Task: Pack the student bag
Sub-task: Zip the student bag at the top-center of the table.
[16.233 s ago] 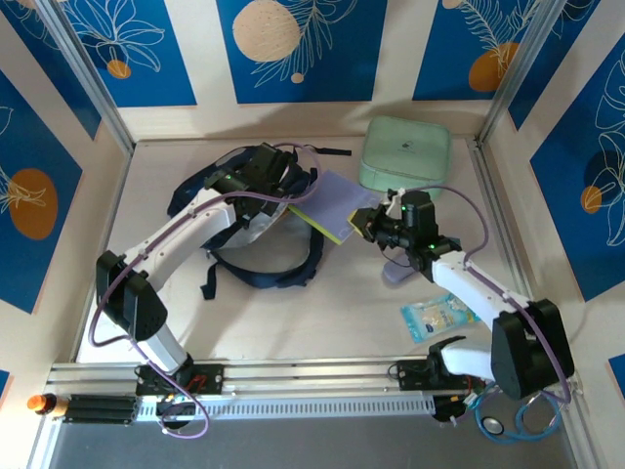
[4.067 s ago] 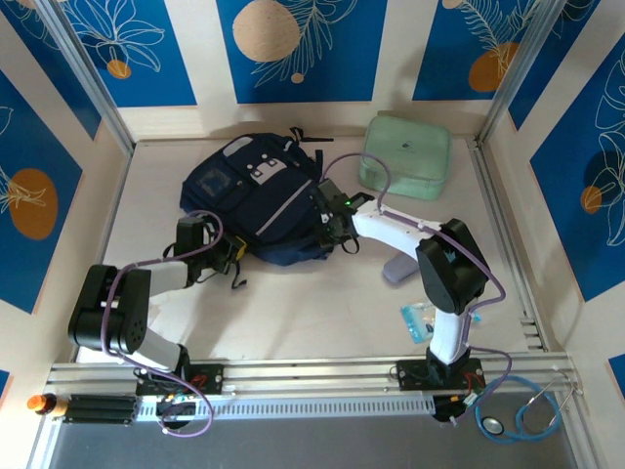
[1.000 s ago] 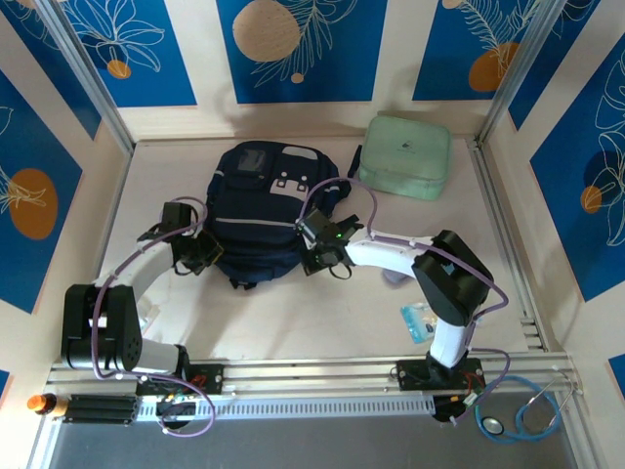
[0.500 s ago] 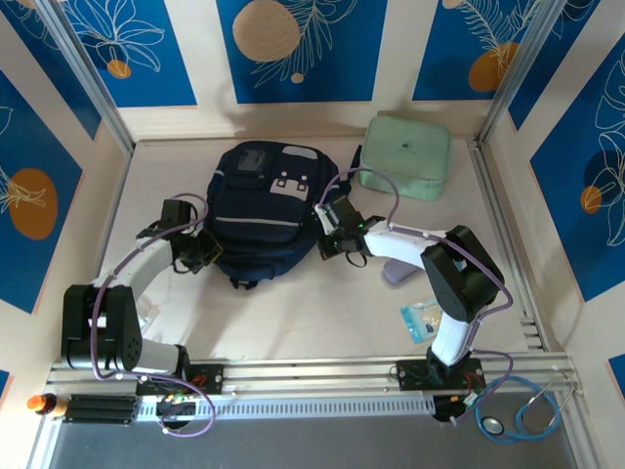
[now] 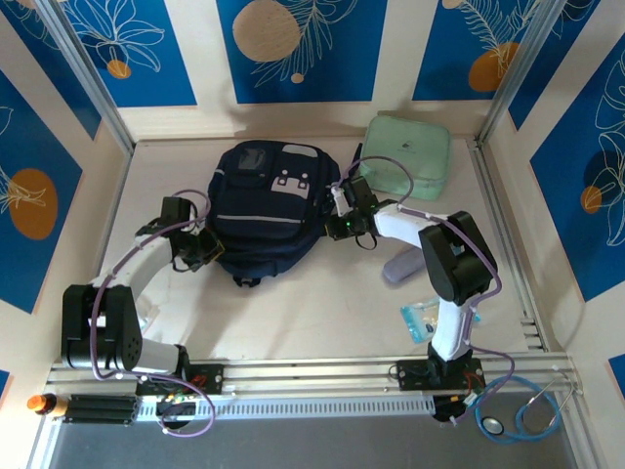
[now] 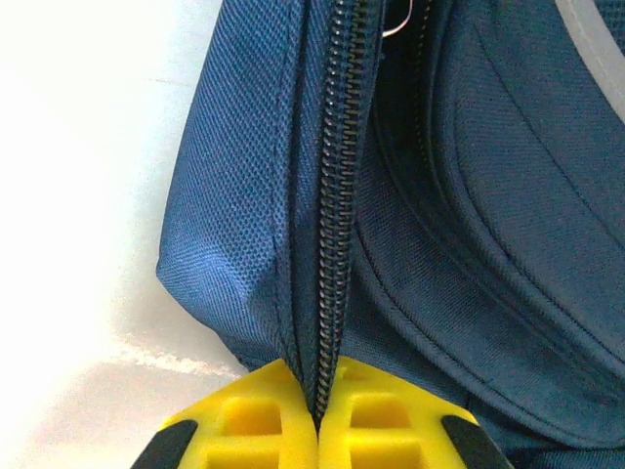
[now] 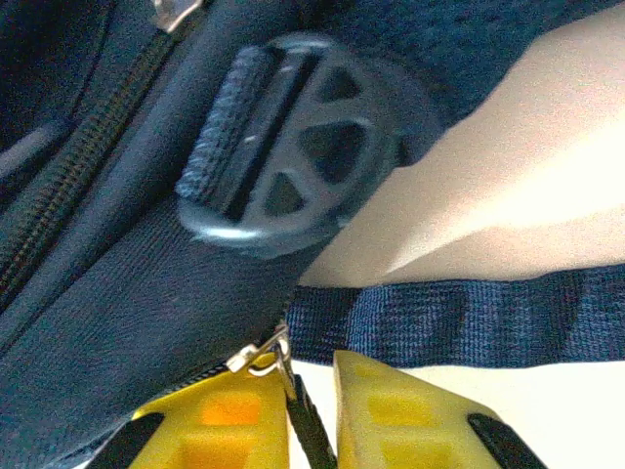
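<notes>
The student bag point(image 5: 264, 210) lies flat mid-table, dark navy with white patches and a pale stripe. My left gripper point(image 5: 200, 251) is at its lower left edge. In the left wrist view the yellow fingers point(image 6: 244, 430) of this gripper point(image 6: 317, 415) are shut on the bag's closed zipper seam point(image 6: 337, 225). My right gripper point(image 5: 341, 204) is at the bag's right side. Its jaws point(image 7: 311, 376) stand slightly apart with the black zipper pull tab point(image 7: 311, 430) between them, slanting from the left finger to the right one. A round strap buckle point(image 7: 283, 147) and a navy strap point(image 7: 459, 318) lie just ahead.
A mint-green zip case point(image 5: 405, 156) sits at the back right, close to my right arm. A grey object point(image 5: 400, 266) and a blue snack packet point(image 5: 435, 318) lie front right. A stethoscope point(image 5: 513, 415) rests beyond the near rail.
My right gripper has slid up along the bag's right side toward its top, and its jaws have parted a little. The left gripper has come down to the bag's lower left edge.
</notes>
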Robot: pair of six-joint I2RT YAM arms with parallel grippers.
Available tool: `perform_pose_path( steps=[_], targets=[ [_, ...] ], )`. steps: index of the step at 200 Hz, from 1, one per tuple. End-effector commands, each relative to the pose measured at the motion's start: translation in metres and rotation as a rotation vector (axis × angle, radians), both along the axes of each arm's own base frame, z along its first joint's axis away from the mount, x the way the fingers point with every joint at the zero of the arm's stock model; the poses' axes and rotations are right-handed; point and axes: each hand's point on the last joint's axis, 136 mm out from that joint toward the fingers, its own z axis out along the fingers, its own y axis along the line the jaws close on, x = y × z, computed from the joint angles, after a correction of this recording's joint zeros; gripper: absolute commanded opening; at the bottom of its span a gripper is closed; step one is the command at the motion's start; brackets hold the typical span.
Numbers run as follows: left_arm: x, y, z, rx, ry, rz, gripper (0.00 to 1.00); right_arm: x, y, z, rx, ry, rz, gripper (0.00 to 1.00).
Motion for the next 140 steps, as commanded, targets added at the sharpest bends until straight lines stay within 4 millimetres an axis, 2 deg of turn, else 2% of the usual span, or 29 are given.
perform_pose_path(
  steps=[1,20,34,58,73,101,120,140],
  targets=[
    [0.003,0.011,0.013,0.065,-0.035,-0.022,0.00,0.021,-0.032,0.005,-0.049,-0.010,-0.139,0.21],
    [0.002,0.007,0.020,0.052,-0.062,-0.037,0.00,0.016,-0.027,0.009,-0.029,0.002,-0.130,0.25],
    [-0.001,0.002,0.023,0.033,-0.061,-0.065,0.03,0.009,-0.022,0.017,-0.001,0.007,-0.105,0.35],
    [-0.012,0.000,0.026,0.051,-0.055,-0.109,0.16,-0.010,-0.017,0.039,0.065,-0.017,-0.085,0.53],
    [-0.017,-0.001,0.030,0.074,-0.061,-0.147,0.31,-0.022,-0.020,0.055,0.124,-0.024,-0.093,0.59],
    [-0.018,0.001,0.050,0.186,-0.106,-0.250,0.46,-0.038,-0.027,0.082,0.198,-0.059,-0.134,0.69],
    [-0.008,-0.017,0.072,0.250,-0.191,-0.389,0.62,-0.046,-0.029,0.093,0.243,-0.067,-0.157,0.75],
    [0.003,-0.053,0.088,0.331,-0.299,-0.663,0.77,-0.051,-0.027,0.101,0.293,-0.072,-0.171,0.80]
  ],
)
